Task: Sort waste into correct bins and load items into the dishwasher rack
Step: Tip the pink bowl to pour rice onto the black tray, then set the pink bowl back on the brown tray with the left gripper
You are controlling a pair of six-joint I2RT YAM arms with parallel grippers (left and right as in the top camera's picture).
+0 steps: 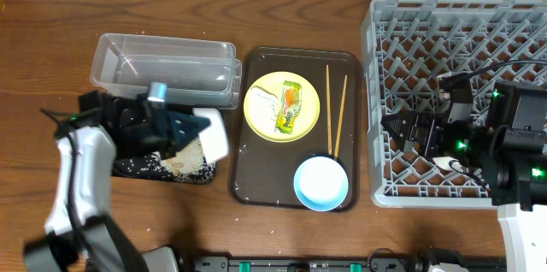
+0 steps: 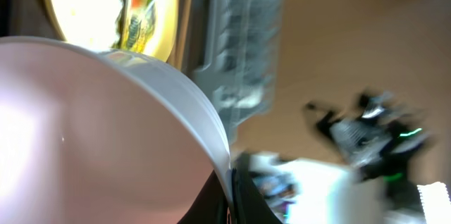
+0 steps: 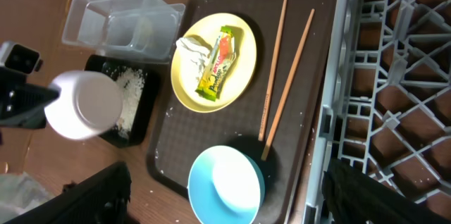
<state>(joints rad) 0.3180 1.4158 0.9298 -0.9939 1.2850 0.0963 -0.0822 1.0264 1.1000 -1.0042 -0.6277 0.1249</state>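
Note:
My left gripper (image 1: 192, 131) is shut on the rim of the small white bowl (image 1: 212, 133), holding it tilted over the black tray (image 1: 137, 169), which holds rice grains (image 1: 184, 165). The left wrist view shows the bowl's rim (image 2: 204, 118) pinched between the jaws (image 2: 231, 196). The yellow plate (image 1: 261, 118) carries the snack wrapper (image 1: 291, 108) and the tissue (image 1: 263, 101). Two chopsticks (image 1: 334, 109) and the light-blue bowl (image 1: 320, 182) lie on the brown serving tray. My right gripper (image 1: 402, 131) is open and empty over the grey rack (image 1: 461, 41).
The clear tub (image 1: 162, 67) stands behind the black tray, touching it. The brown serving tray (image 1: 256, 186) lies between the bins and the rack. The right wrist view shows the blue bowl (image 3: 225, 185) below the open jaws and the rack's edge (image 3: 331, 111).

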